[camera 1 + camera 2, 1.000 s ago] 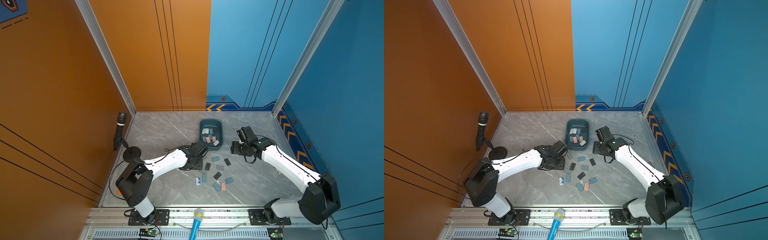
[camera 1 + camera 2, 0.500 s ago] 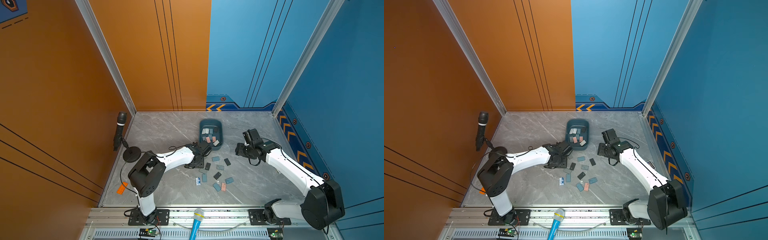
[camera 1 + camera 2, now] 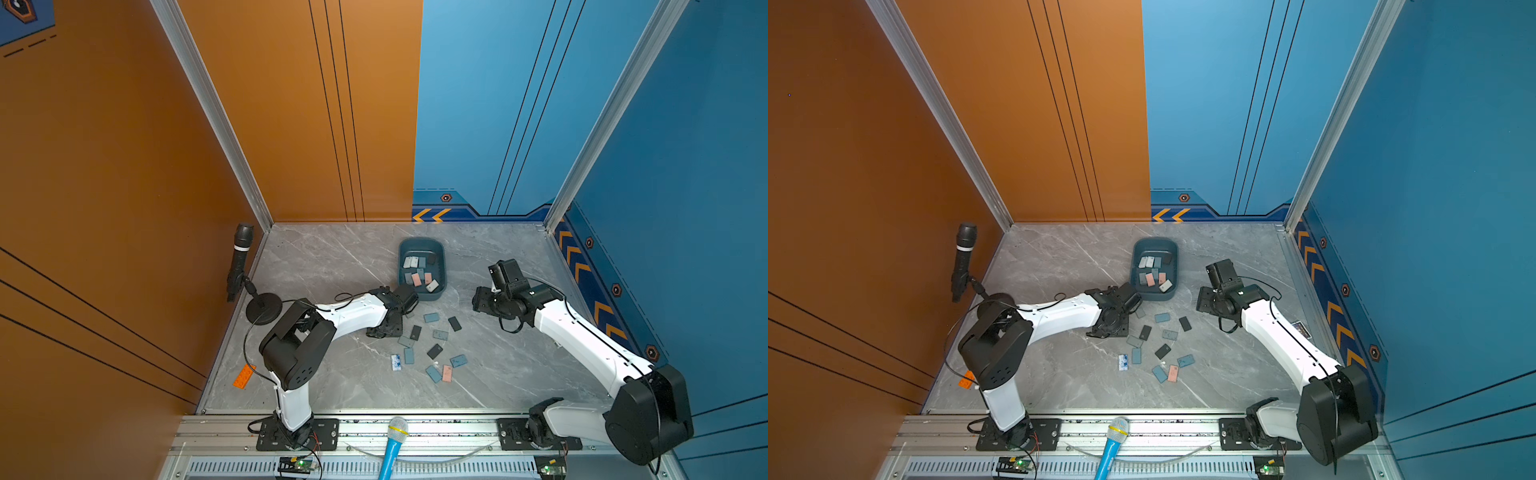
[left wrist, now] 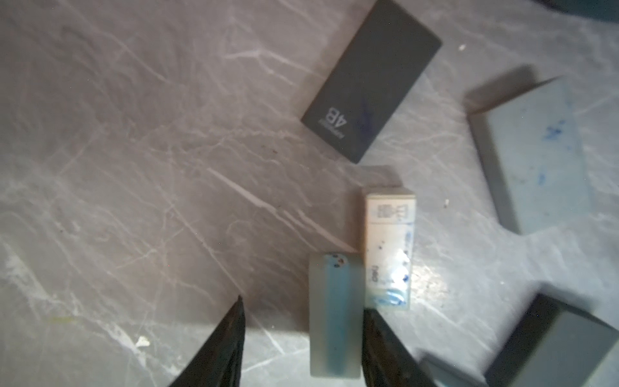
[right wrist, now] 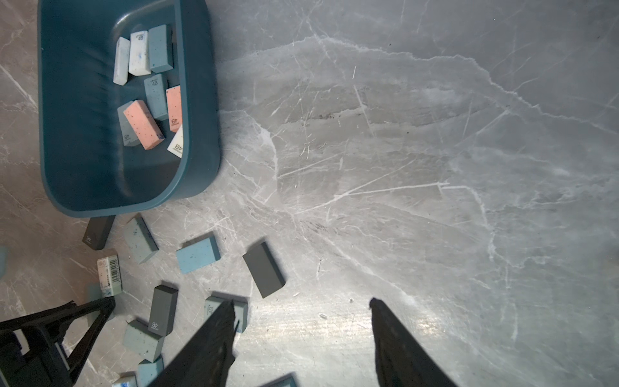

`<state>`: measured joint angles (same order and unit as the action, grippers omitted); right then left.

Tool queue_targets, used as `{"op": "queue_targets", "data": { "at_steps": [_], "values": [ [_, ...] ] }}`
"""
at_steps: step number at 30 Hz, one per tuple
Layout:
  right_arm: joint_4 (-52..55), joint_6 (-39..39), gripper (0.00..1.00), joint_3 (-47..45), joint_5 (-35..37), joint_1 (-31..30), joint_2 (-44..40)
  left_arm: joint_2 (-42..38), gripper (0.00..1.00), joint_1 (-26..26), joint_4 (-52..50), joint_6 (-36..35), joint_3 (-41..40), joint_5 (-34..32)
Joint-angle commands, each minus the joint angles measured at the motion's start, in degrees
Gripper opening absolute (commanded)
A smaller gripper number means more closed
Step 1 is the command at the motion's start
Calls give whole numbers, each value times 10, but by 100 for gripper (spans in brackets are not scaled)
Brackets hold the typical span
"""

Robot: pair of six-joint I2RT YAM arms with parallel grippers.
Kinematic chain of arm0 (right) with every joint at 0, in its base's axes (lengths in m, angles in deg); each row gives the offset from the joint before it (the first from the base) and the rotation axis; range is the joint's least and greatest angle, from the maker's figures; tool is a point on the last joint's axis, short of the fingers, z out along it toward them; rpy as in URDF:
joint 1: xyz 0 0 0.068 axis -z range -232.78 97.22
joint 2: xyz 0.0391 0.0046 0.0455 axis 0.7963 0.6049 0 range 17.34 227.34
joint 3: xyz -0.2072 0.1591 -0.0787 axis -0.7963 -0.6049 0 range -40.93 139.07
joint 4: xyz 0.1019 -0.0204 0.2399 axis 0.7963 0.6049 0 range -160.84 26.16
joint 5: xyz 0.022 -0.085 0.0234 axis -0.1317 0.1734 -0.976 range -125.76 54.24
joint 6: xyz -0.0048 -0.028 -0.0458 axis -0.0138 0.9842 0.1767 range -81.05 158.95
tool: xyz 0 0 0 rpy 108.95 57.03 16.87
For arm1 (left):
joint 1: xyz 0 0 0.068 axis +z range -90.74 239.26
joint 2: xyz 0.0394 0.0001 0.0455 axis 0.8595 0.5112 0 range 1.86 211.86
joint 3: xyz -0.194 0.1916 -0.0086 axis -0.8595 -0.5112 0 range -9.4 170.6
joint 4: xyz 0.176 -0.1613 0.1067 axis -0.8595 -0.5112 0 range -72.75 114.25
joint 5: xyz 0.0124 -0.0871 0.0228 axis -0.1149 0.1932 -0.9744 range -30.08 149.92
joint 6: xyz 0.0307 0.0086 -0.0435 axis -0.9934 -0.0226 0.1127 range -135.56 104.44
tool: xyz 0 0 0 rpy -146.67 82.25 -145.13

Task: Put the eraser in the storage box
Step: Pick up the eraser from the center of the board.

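Note:
The storage box (image 3: 421,241) (image 3: 1154,241) (image 5: 201,100), a dark teal tub, sits mid-table with several erasers inside. More erasers (image 3: 432,318) lie scattered in front of it. My left gripper (image 3: 383,332) (image 3: 1106,332) (image 4: 304,306) points down at the left edge of this scatter. It is open around a pale blue-grey eraser (image 4: 335,318); one finger touches the eraser and a gap is left at the other finger. A white sleeved eraser (image 4: 390,251) lies against it. My right gripper (image 3: 478,299) (image 3: 1202,301) (image 5: 299,303) hangs open and empty, right of the box.
A dark 4B eraser (image 4: 371,80) lies just beyond the left jaws. A black microphone on a stand (image 3: 239,266) is at the left wall. A blue microphone (image 3: 392,444) lies on the front rail, and an orange brick (image 3: 244,376) at the front left.
The left arm's elbow has swung right and its jaws have narrowed around the pale eraser. The right gripper has drifted slightly right, away from the box.

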<state>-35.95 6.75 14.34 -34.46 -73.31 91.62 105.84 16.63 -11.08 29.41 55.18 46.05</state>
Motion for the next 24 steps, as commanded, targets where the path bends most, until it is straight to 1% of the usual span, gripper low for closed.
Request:
{"op": "queue_targets", "data": {
  "at_steps": [1,9,16,20,24],
  "values": [
    [-3,-14,65,-9,-7,5,-10,-13,50,7,-3,-1,-18,-13],
    [-3,-17,65,-9,-8,4,-11,-10,34,6,11,-18,-19,17],
    [-5,-20,64,-8,-10,3,-8,-30,20,7,11,-25,-20,26],
    [-6,-20,64,-8,-10,3,-8,-51,18,7,7,-30,-18,28],
    [-7,-20,64,-8,-10,3,-7,-70,15,11,-19,-47,-1,14]
  ]
}}
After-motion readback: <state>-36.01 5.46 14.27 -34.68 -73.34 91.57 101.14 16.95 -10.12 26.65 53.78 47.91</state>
